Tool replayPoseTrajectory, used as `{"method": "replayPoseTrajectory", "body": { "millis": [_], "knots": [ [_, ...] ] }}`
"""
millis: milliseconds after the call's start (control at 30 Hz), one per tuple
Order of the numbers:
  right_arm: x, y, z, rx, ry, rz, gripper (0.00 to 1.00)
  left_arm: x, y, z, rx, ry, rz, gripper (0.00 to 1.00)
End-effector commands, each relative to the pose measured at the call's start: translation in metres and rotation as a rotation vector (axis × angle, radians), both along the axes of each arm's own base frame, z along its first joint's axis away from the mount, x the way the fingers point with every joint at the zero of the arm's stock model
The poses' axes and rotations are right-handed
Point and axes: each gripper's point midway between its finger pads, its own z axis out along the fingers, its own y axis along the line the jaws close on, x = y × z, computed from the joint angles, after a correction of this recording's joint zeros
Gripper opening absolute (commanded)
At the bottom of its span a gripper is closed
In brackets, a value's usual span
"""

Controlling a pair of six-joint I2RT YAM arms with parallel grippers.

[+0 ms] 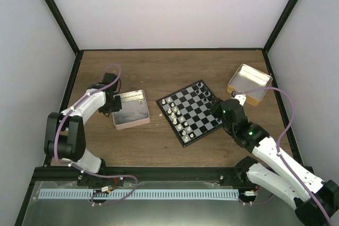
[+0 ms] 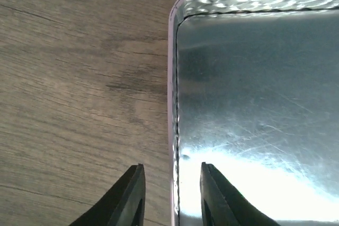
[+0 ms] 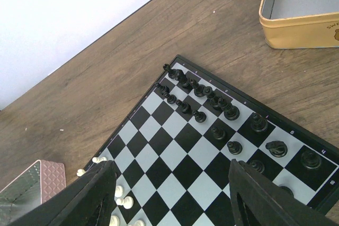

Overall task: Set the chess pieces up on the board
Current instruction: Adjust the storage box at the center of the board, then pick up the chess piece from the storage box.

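The board (image 1: pixel 191 111) lies turned on the table, also in the right wrist view (image 3: pixel 183 154). Black pieces (image 3: pixel 212 99) stand in two rows along its far right side. Cream-white pieces (image 1: pixel 175 116) stand along its left side, and they also show in the right wrist view (image 3: pixel 122 200). My right gripper (image 3: pixel 169 197) is open and empty above the board's near right part. My left gripper (image 2: pixel 170 194) is open, its fingers either side of the left wall of the pink-sided tin (image 2: pixel 171 104), one finger outside and one inside.
The pink-sided tin (image 1: pixel 130 109) sits left of the board, its metal inside bare but for a small chess piece toward the back right. A yellow tin (image 1: pixel 249 84) stands open at the back right, also in the right wrist view (image 3: pixel 302 22). Black frame posts edge the table.
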Motion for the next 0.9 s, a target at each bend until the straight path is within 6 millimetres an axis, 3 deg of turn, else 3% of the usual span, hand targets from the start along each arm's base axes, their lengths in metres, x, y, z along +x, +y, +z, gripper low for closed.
{"method": "replayPoseTrajectory", "body": {
  "millis": [0,167,267,500,633,733,867],
  "knots": [
    [0.005,0.002,0.022,0.028,-0.055,-0.002,0.60,0.011,-0.002,0.029,-0.023,-0.090,0.006,0.33],
    [0.006,0.001,0.021,0.028,-0.057,-0.010,0.60,0.033,-0.020,0.069,-0.117,-0.228,0.016,0.40],
    [0.004,-0.002,0.018,0.031,-0.057,-0.020,0.60,0.046,-0.048,0.078,-0.231,-0.298,0.013,0.40],
    [0.000,-0.007,0.012,0.027,-0.058,-0.032,0.61,0.059,-0.097,0.043,-0.335,-0.312,0.098,0.34],
    [0.000,-0.009,0.011,0.018,-0.063,-0.035,0.61,0.066,-0.103,0.021,-0.348,-0.316,0.158,0.27],
    [0.000,-0.008,0.010,0.020,-0.065,-0.035,0.61,0.070,-0.106,0.010,-0.360,-0.316,0.171,0.26],
    [0.000,-0.007,0.008,0.025,-0.064,-0.029,0.61,0.074,-0.128,-0.008,-0.440,-0.263,0.118,0.30]
  ]
}}
